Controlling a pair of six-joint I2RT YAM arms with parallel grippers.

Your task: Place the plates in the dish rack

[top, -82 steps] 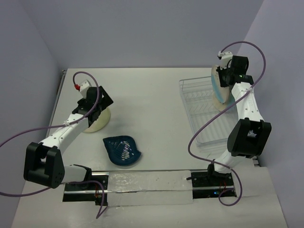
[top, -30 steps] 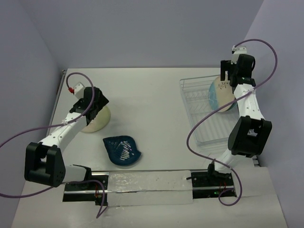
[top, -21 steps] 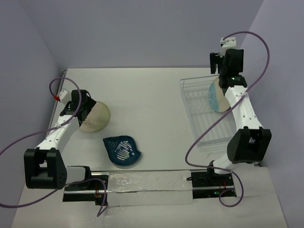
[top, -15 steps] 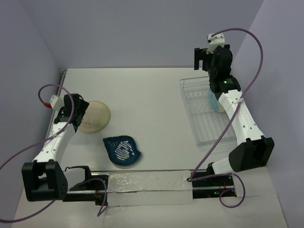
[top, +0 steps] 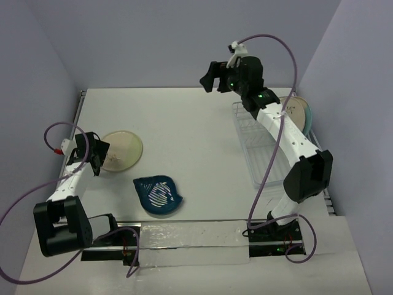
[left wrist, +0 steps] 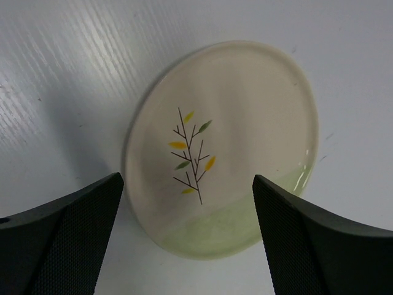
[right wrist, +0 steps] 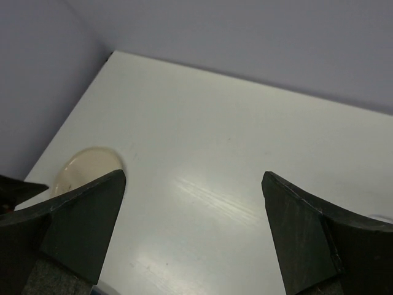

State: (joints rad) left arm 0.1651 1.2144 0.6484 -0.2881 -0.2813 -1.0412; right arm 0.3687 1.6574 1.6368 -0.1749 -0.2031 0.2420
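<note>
top view: left fingers (top: 91,155) sit low near the left edge of the surface (top: 196,129), just beside the left rim of the sprig plate (top: 121,150), which lies flat; contact cannot be told from here. teal leaf dish (top: 158,195) lies flat nearer the arm bases, apart from that plate. right fingers (top: 210,78) hang high over the far side, left of the dish rack (top: 265,147), with nothing in them. second plate (top: 296,112) stands tilted on edge at the rack's far right corner. left wrist view: left fingers (left wrist: 67,239) are spread wide, one on each side of the sprig plate's (left wrist: 227,135) green-banded edge, nothing clamped. right wrist view: right fingers (right wrist: 73,227) are wide apart over bare surface (right wrist: 202,135); sprig plate (right wrist: 86,165) lies well off to the left.
</note>
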